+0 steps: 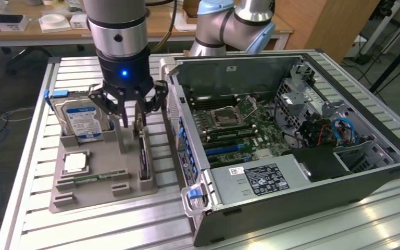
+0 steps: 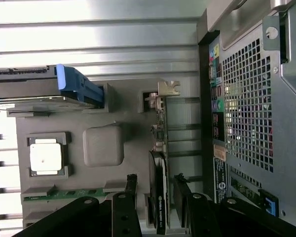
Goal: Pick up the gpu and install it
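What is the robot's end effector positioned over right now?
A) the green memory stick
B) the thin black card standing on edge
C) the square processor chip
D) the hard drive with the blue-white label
B: in the wrist view the open end effector has one finger on either side of the gpu, which stands on edge in the gray holder.

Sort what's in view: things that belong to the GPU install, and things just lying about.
Job: gpu, standing on edge in the gray holder; gripper, open, fingers either side of it; open computer case.
Lying about: hard drive; processor chip; memory stick, all in the same holder.
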Available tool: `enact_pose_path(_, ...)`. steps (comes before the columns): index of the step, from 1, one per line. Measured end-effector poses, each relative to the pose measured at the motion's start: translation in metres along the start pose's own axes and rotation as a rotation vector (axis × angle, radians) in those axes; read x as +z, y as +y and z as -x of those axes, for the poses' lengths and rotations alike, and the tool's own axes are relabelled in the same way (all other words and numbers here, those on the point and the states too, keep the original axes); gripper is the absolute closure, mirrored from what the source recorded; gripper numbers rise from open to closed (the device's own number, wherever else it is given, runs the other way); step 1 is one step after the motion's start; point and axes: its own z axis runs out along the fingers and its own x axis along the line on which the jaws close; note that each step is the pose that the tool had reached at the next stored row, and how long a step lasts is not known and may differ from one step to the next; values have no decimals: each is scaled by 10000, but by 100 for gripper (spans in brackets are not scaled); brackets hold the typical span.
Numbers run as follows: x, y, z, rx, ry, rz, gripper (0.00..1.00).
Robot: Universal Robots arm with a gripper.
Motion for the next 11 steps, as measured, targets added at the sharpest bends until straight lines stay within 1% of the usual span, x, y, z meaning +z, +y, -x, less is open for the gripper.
enact_pose_path(4, 31, -15, 10, 1, 0, 1, 57)
enact_pose_path(11, 80, -61, 72, 0, -1, 1, 57)
